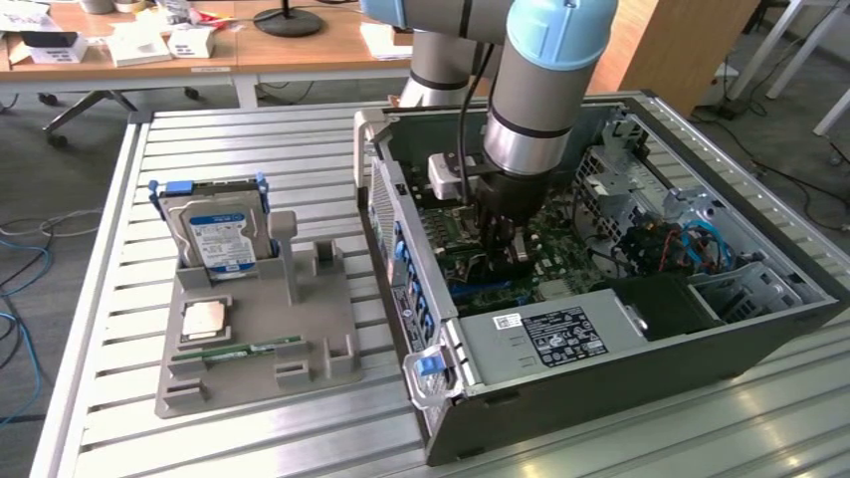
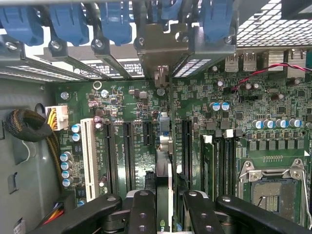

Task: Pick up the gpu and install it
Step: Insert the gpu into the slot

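1. Now the black two-fingered gripper (image 2: 163, 209) is gripping the gpu (image 2: 164, 146), a thin edge-on expansion card with a silvery metal bracket, jaws narrowed on it from both sides.
2. Seen in the wrist view, the card's long axis is running from 6 toward 12 o'clock, hanging straight ahead of the fingertips.
3. It is lying over the green motherboard (image 2: 141, 105) inside the open dark-grey metal computer case (image 1: 664, 344), parallel to the black expansion slots (image 2: 127, 148) at 9 and 3 o'clock.

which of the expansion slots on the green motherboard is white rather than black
The long white slot at the end of the row, next to the white power connector with yellow wires. The other slots beside it, such as the black one, are dark.
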{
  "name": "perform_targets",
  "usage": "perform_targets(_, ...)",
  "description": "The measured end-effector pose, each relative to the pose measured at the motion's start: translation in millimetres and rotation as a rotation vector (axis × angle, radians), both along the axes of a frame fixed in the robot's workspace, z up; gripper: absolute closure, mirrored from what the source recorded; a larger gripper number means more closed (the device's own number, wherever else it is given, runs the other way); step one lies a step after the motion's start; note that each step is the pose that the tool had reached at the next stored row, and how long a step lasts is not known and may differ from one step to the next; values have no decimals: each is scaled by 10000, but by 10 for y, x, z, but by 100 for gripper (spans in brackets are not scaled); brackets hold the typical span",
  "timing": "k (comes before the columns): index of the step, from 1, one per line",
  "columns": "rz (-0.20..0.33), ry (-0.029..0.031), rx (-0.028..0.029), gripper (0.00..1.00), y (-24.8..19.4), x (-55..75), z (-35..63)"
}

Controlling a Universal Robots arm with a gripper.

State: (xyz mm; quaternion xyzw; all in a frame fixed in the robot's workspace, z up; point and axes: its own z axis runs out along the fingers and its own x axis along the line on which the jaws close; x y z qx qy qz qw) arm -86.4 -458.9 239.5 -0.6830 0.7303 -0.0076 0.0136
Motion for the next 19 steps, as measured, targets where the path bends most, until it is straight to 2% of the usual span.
perform_targets(5,-1,1,-4,74,-1,0,29)
perform_targets(19,1,0,-2,74,-1,0,25)
